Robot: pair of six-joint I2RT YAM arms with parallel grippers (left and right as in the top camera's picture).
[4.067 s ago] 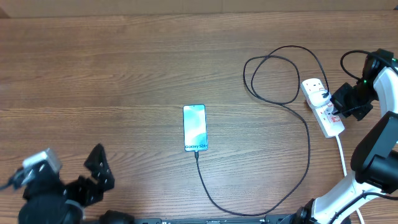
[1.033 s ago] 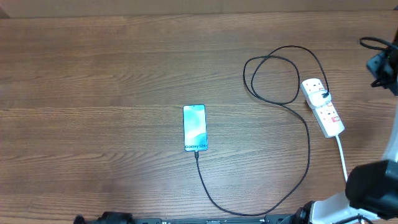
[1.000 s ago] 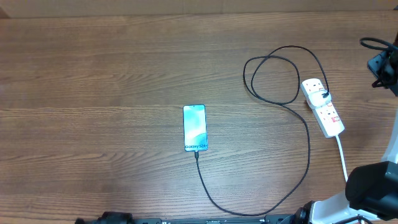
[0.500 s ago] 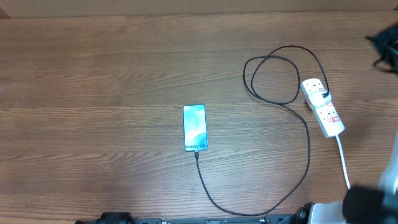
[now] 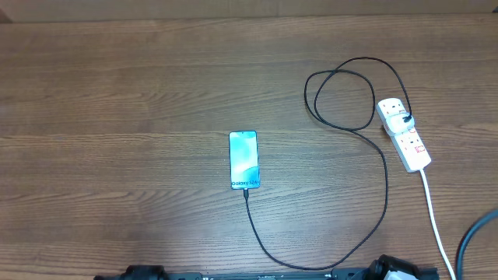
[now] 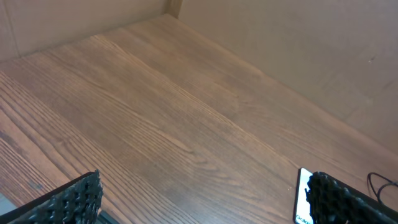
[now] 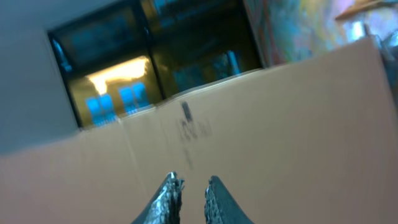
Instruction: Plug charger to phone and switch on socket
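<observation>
Phone [image 5: 243, 159] is lying flat mid tabletop [image 5: 117, 117]. The black charger cable [image 5: 387, 187] goes into its bottom edge and loops over to the white power strip [image 5: 405, 134] on the right, where its plug sits. Left hand [image 6: 208, 199] is spread wide, nothing in it. Right hand [image 7: 193, 193] faces a cardboard wall [image 7: 298, 124], fingers barely apart, empty.

Likely a robotics lab or test cell, not a home: a bare wood-grain counter [image 5: 117, 93] is fenced by plain cardboard panels [image 6: 298, 50]. Above the cardboard, the blurred right wrist view shows a dark window [image 7: 186, 37] reflecting ceiling lights [image 7: 118, 71], beside a grey wall [image 7: 28, 74].
</observation>
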